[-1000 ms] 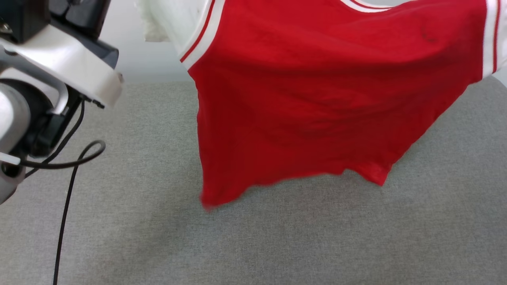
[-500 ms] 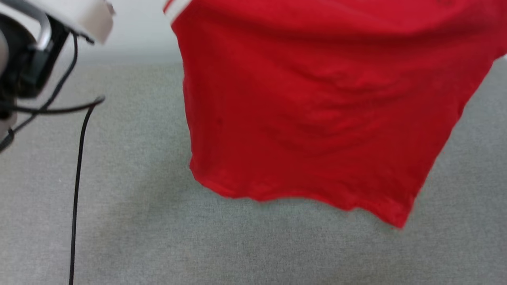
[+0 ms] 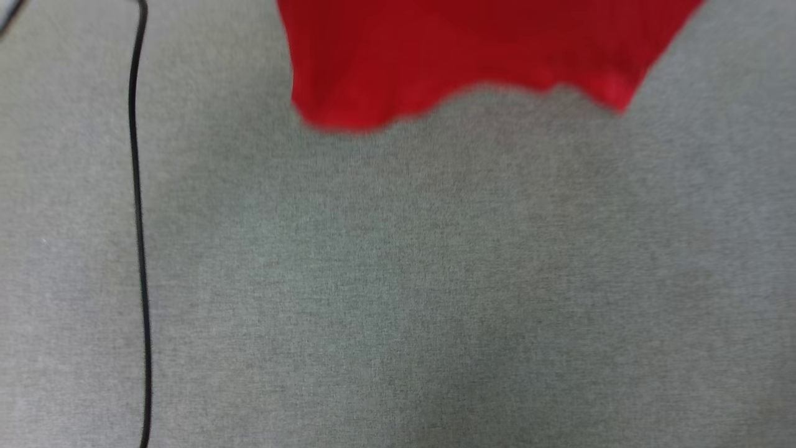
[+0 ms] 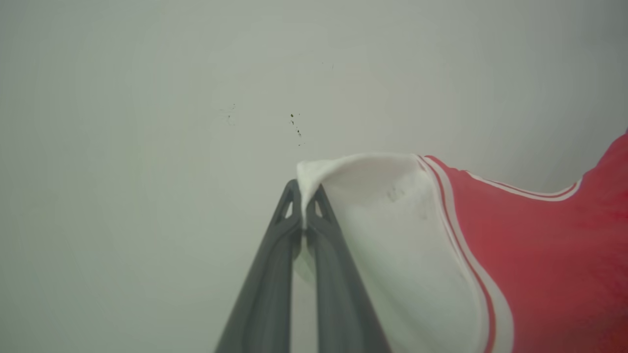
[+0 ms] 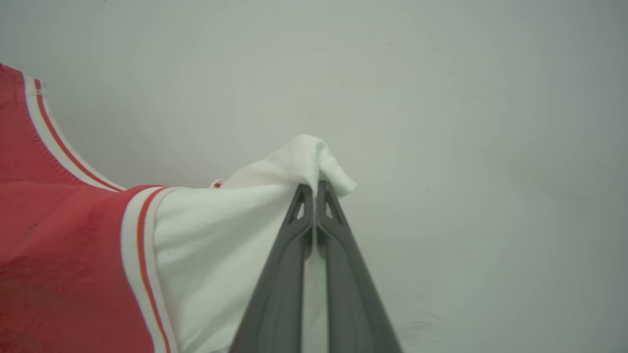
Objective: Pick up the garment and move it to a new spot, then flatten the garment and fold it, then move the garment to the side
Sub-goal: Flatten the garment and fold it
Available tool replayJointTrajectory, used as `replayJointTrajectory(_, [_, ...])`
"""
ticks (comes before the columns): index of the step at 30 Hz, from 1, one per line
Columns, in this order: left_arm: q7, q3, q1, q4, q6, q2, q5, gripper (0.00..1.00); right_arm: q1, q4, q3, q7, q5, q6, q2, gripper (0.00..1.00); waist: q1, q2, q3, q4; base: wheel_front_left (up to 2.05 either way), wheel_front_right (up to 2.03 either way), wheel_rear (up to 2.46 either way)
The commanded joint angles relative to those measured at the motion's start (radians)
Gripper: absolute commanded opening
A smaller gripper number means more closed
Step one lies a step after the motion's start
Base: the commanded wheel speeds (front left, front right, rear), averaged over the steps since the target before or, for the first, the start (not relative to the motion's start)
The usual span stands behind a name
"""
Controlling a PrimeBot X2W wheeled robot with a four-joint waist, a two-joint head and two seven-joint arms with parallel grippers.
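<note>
Over the far edge of the grey tabletop (image 3: pixel 398 280), the garment (image 3: pixel 472 56) hangs in the air. From the head view only its red lower hem shows, wavy and blurred. I cannot tell whether the hem brushes the tabletop.

Grips:
- The left gripper (image 4: pixel 304 189) has its fingers closed on the very edge of one white sleeve (image 4: pixel 382 220).
- The right gripper (image 5: pixel 314 186) has its fingers closed on a bunched knob of the other sleeve (image 5: pixel 221 230).
- Behind both is a plain pale wall (image 4: pixel 147 147).

Risks, as I judge them:
- The left pinch holds little cloth, so a swing or a quick drop could pull the sleeve free and leave the shirt dangling from one side.
- The hem looks uneven, lower at its left corner. If that corner lands first, it may tuck under and leave a fold to undo.
- A black cable (image 3: pixel 138 249) runs along the left side of the tabletop. Cloth laid too far that way could drape over it or drag it.
- Holding by the sleeves rather than the shoulders lets the body sag between the grips, so it may go down creased.

Materials and shapes:
- The shirt is soft, limp knit, matte red, and its white sleeves are thin enough to crumple.
- Red-and-white striped trim (image 5: pixel 140 255) edges the shoulder seams and looks ribbed and firmer than the rest.
- The tabletop has a coarse woven grey cover with some friction.
- The fingers are dark, smooth and tapering, with small triangular openings near the tips.
</note>
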Motion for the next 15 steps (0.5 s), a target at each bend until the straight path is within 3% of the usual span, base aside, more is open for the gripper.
replayJointTrajectory(1, [-0.020, 0.005, -0.051, 0.044, -0.008, -0.018, 0.014, 0.00, -0.064, 0.047, 0.012, -0.015, -0.017, -0.001, 0.016, 0.00, -0.0002, 0.0000, 0.058, 0.007, 0.00, 0.00, 0.00])
replayJointTrajectory(9, [-0.103, 0.009, -0.235, 0.291, -0.064, -0.123, 0.054, 0.00, -0.337, 0.298, 0.078, -0.108, -0.094, -0.001, 0.077, 0.00, -0.0002, 0.0000, 0.142, 0.016, 0.00, 0.00, 0.00])
replayJointTrajectory(15, [-0.151, 0.024, -0.264, 0.403, -0.099, -0.175, 0.040, 0.00, -0.411, 0.416, 0.140, -0.189, -0.091, -0.001, 0.111, 0.00, -0.0002, 0.0000, 0.178, 0.017, 0.00, 0.00, 0.00])
